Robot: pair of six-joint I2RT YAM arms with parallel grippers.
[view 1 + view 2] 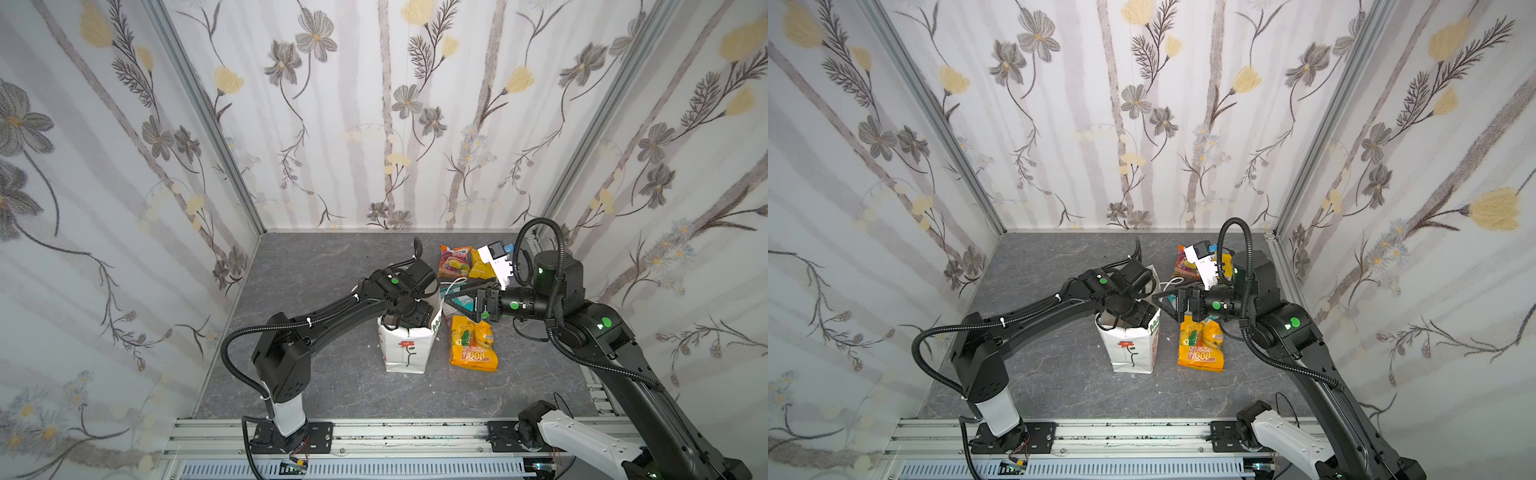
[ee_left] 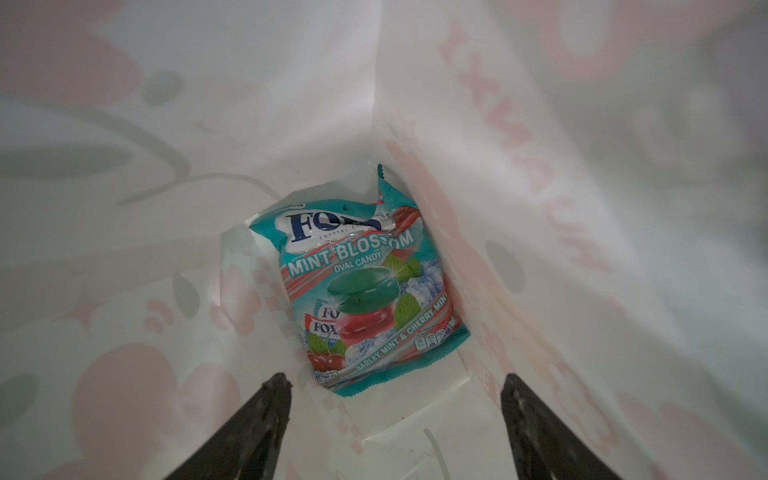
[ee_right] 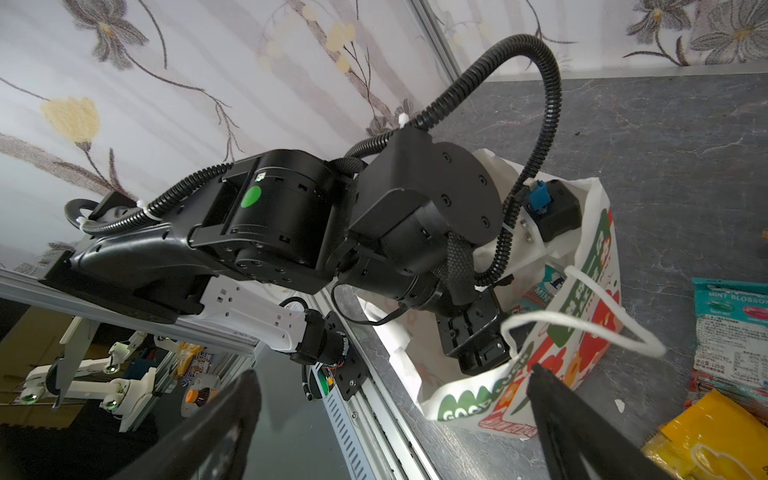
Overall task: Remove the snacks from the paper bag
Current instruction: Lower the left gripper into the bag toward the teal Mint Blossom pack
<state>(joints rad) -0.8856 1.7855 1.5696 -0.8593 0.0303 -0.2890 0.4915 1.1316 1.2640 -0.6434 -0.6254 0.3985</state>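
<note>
One snack, a light teal packet [image 2: 365,286] with red on it, lies flat at the bottom of the white paper bag [image 1: 405,349]. The bag stands up on the tabletop [image 1: 332,382]. The left tool [image 2: 395,378] is down inside the bag, spread wide above the packet and holding nothing. The right tool [image 3: 392,370] is spread wide too, empty, beside the bag. The packet looks light, crinkly and slippery, so I would pinch its flat crimped end. The thin bag could tip if pushed.
</note>
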